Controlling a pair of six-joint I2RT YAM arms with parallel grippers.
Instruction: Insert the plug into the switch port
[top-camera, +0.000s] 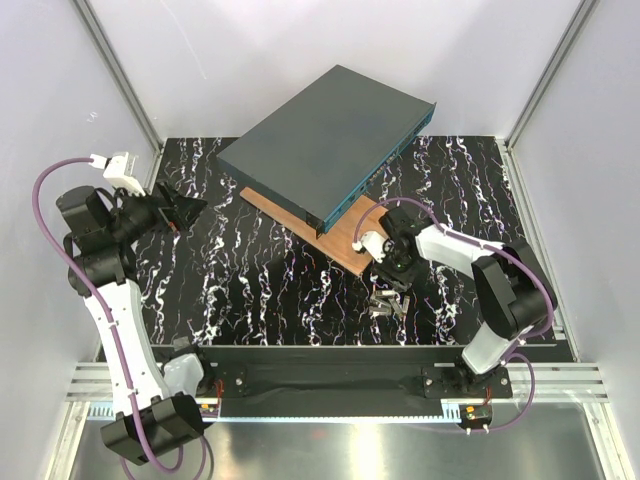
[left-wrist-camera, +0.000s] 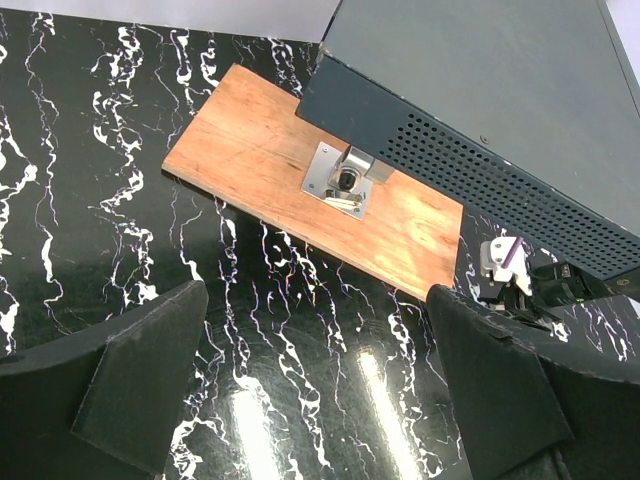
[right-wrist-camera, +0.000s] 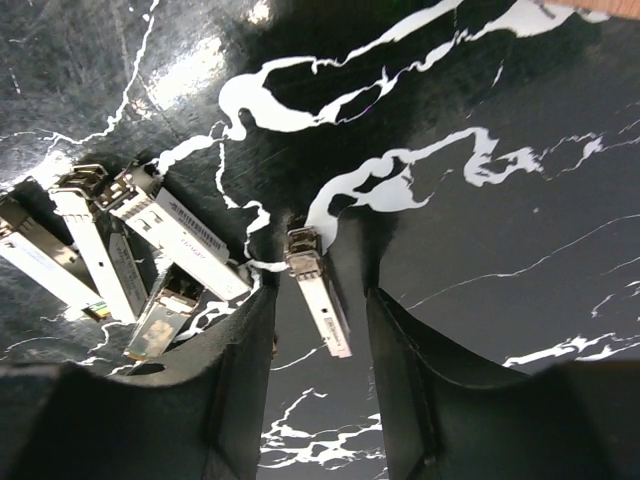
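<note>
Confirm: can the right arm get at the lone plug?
Likely yes: the right end effector straddles the plug, jaws open, nothing between. The other plugs lie clear to one side.

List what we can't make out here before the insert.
- Switch ports: too small in top external; left wrist shows only its perforated side.
- Right tool on the plug: right wrist, fingers flank it, contact unclear.
- Spare plugs: one cut by right wrist's left edge; a tiny blur in top external.
</note>
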